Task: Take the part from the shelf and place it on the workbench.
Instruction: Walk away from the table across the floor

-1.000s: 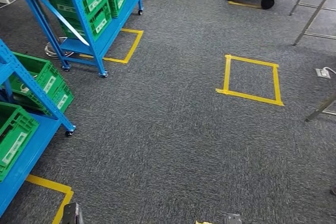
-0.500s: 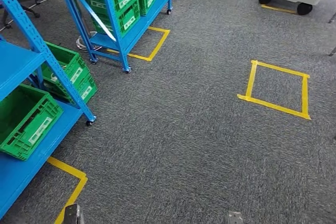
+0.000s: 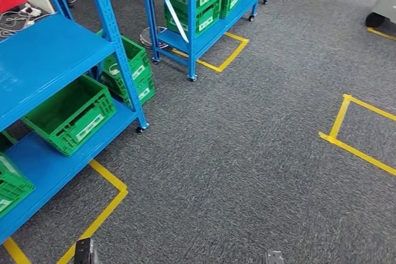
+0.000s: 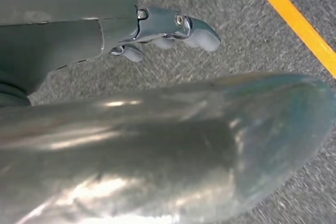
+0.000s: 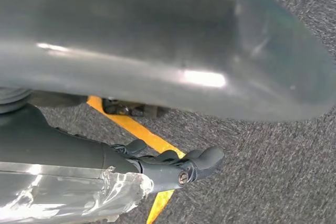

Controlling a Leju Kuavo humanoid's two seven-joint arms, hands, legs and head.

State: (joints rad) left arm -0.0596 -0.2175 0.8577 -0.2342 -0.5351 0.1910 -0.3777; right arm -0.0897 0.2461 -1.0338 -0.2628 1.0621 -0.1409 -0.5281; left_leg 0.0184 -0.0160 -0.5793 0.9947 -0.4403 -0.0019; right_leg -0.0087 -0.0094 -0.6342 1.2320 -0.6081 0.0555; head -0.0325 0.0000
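At the left of the head view stands a blue shelf (image 3: 51, 54) on castors, its lower deck carrying green crates (image 3: 70, 115) with white labels. A second blue shelf (image 3: 191, 23) with more green crates stands at the upper centre of the frame. Grey carpet (image 3: 233, 171) covers the floor. Yellow tape (image 3: 107, 208) marks a bay at the lower left, beneath the near shelf, and a taped square (image 3: 348, 146) lies at the right edge.

The part cannot be made out in the crates or on the decks, so its location cannot be told.

In the left wrist view, the left hand (image 4: 174, 27) hangs over the carpet, fingers straight and holding nothing.

In the right wrist view, the right hand (image 5: 174, 166) hangs over a tape line, fingers extended close together. A crinkled clear film (image 5: 79, 195) lies against the hand. The hand does not grip it.
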